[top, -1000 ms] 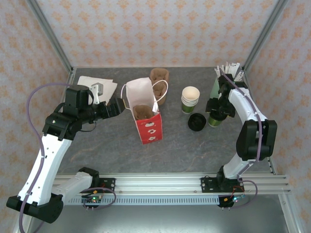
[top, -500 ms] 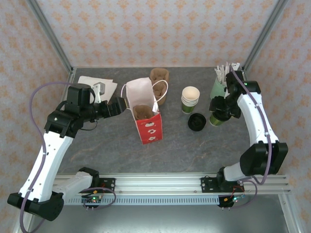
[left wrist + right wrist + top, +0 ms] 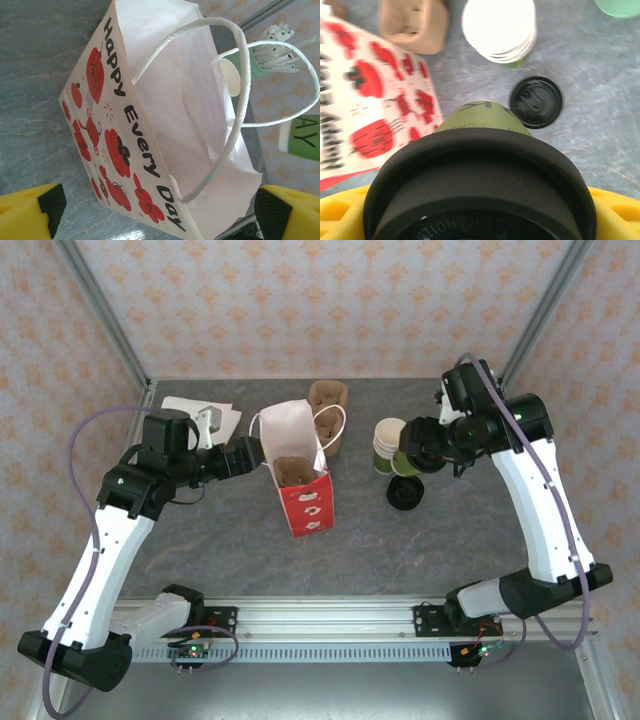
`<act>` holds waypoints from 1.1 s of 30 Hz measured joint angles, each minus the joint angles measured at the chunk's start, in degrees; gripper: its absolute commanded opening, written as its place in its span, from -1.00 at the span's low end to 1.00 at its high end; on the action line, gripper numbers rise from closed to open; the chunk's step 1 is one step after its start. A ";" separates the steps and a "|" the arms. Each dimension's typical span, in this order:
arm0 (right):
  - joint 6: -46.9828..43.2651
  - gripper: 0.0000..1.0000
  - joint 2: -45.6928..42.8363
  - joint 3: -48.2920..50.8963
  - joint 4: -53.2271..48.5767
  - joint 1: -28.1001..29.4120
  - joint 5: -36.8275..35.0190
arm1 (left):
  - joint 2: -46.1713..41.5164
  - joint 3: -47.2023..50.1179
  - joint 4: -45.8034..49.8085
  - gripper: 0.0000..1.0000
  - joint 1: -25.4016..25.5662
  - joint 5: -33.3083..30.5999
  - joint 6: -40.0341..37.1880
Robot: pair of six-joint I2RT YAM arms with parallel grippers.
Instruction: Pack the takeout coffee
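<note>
"Top external view first: where is the coffee?" Ida asks.

"One lidded cup (image 3: 407, 463) looks lifted off the table in the right gripper (image 3: 413, 447). It's just beside the stack of open cups (image 3: 390, 432) and near the loose black lid (image 3: 405, 492). From the right wrist, the yellow fingers (image 3: 340, 212) flank the cup's own lid on both sides, so I read it as grasped."

"And the left gripper (image 3: 243, 457)?"

"Spread wide at the left side of the gift bag (image 3: 305, 505). In the left wrist view the bag lies between and ahead of its pads (image 3: 51, 202), but I cannot see them pressing on it."

"Which way does the cup have to travel?"

"Toward the robot's left. The bag stands left of the held cup, past the cup stack, mouth up, with a brown pulp carrier (image 3: 293, 470) seated inside. The right arm is the nearer one and has the cup."

"Its long axis?"

"It runs along the right wrist camera's line of sight, lid toward the wrist and base pointing away, down at the table. My judgement is that it must come base-down over a carrier pocket before lowering. The bag's cord handles (image 3: 243, 75) arch over the mouth and could snag it."
</note>
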State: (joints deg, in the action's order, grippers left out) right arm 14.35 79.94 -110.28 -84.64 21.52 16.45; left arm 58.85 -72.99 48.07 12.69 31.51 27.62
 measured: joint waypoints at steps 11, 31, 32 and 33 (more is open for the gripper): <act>7.06 0.47 6.36 -18.21 0.42 16.94 2.10 | 1.84 1.60 -3.61 0.73 0.00 2.62 2.89; 12.15 0.40 28.02 -32.98 5.49 28.61 -3.93 | 1.53 5.09 -10.23 -0.51 4.83 1.92 11.67; 12.22 0.40 28.26 -32.98 5.18 28.72 -4.57 | 1.42 5.09 -10.45 -0.55 5.60 1.46 11.93; 12.24 0.40 28.46 -33.00 4.94 28.85 -5.03 | 1.38 5.09 -10.62 -0.58 6.23 1.07 12.22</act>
State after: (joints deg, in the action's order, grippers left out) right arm 26.59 108.40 -143.28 -79.70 50.37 11.42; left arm 60.23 -67.90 37.45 18.92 32.58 39.83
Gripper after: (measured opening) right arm 0.801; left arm 0.237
